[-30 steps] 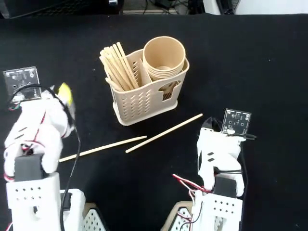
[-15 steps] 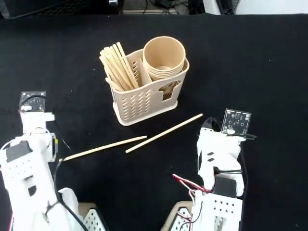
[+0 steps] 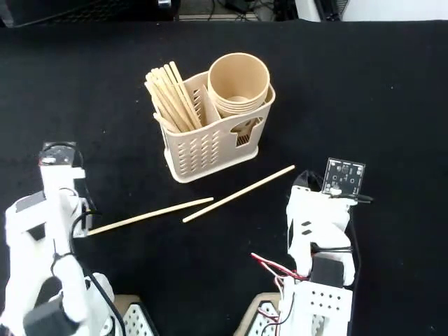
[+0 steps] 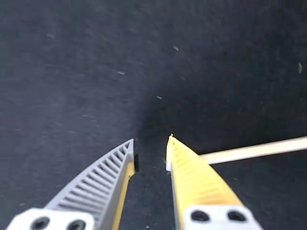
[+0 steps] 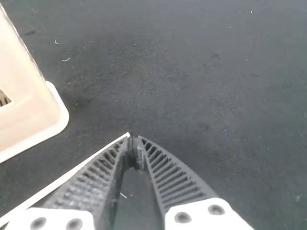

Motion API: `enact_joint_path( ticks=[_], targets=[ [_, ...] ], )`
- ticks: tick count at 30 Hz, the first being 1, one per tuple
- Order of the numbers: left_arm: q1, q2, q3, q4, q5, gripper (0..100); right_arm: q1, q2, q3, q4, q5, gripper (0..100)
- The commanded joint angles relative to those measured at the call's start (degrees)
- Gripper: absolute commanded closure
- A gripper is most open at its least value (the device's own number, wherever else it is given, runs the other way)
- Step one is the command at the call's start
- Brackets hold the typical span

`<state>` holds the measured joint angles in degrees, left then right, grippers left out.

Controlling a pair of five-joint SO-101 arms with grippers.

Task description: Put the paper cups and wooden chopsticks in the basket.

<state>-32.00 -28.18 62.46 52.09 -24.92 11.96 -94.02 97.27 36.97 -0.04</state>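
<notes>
Wide bare table (image 3: 364, 91) to either side and behind — the basket (image 3: 210, 150) stands mid-table as the one tall block, and two loose chopsticks (image 3: 150, 215) lie flat across the lane in front of it

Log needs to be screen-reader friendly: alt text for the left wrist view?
The left gripper, fingers open, one grey, one yellow, points at the black table. A wooden chopstick lies there, one end hidden behind the yellow finger.

A beige perforated plastic basket (image 3: 210, 143) stands at upper centre, holding stacked tan paper cups (image 3: 239, 82) and a bundle of wooden chopsticks (image 3: 170, 98). Two loose chopsticks (image 3: 238, 194) lie below it.
</notes>
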Motion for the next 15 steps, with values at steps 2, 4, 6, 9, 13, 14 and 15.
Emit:
enact_joint_path(
  ticks=[2, 4, 6, 9, 13, 14, 15],
  targets=[
    [4.97, 3.78, -2.33, 1.58, -0.53, 88, -0.88, -0.31, -0.13, 0.18, 0.35, 98.3],
    [8.75, 4.92, -3.47, 5.27, -0.53, 88, -0.88, -0.31, -0.13, 0.18, 0.35, 98.3],
    [13.14, 4.92, -4.97, 9.14, -0.62, 88, -0.88, -0.31, -0.13, 0.18, 0.35, 98.3],
    [20.09, 4.92, -7.25, 12.66, -0.53, 88, -0.88, -0.31, -0.13, 0.18, 0.35, 98.3],
    [27.82, 4.92, -8.57, 14.07, -0.18, 88, -0.79, -0.40, -0.13, 0.18, 0.35, 98.3],
    [29.49, 4.92, -8.57, 14.07, -0.18, 88, -0.79, -0.40, -0.13, 0.18, 0.35, 98.3],
    [31.08, 4.92, -8.57, 14.07, -0.18, 88, -0.79, -0.40, -0.13, 0.18, 0.35, 98.3]
  ],
)
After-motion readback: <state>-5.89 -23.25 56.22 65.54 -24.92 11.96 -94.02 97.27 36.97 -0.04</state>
